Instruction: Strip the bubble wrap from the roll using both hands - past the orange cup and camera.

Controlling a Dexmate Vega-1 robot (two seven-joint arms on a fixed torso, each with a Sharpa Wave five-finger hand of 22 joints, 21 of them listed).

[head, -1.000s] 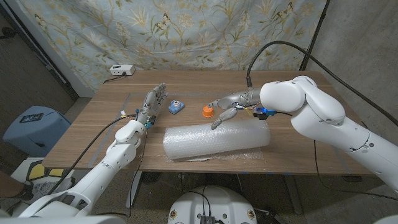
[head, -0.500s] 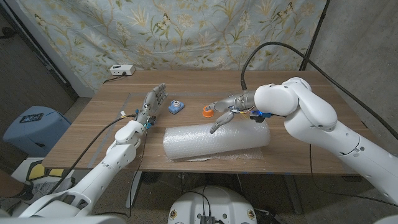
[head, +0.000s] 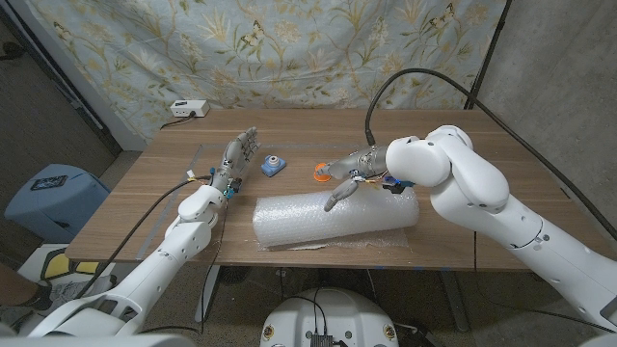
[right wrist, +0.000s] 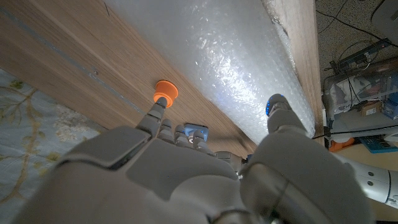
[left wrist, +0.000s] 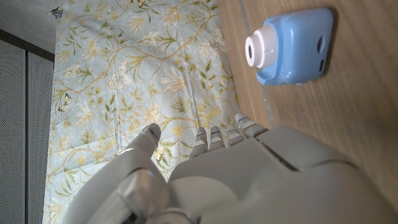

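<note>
A roll of clear bubble wrap [head: 335,220] lies across the table's near half, and it also spans the right wrist view [right wrist: 242,68]. Just beyond it stand a small orange cup [head: 322,172] [right wrist: 165,91] and a blue toy camera [head: 273,166] [left wrist: 291,46]. My right hand [head: 345,173] hovers open over the roll's far side, fingers spread, thumb pointing down at the wrap. My left hand [head: 237,154] stands open to the left of the camera, fingers level toward the curtain and holding nothing.
A white power box [head: 189,109] sits at the table's far left edge. Behind the table [head: 453,231] hangs a floral curtain [head: 289,48]. A black cable [head: 424,72] arcs over the right arm. A blue bin [head: 48,198] stands on the floor at left.
The right arm has swung left, carrying its hand a little further left over the roll's far side. The left hand, roll, cup and camera have stayed put.
</note>
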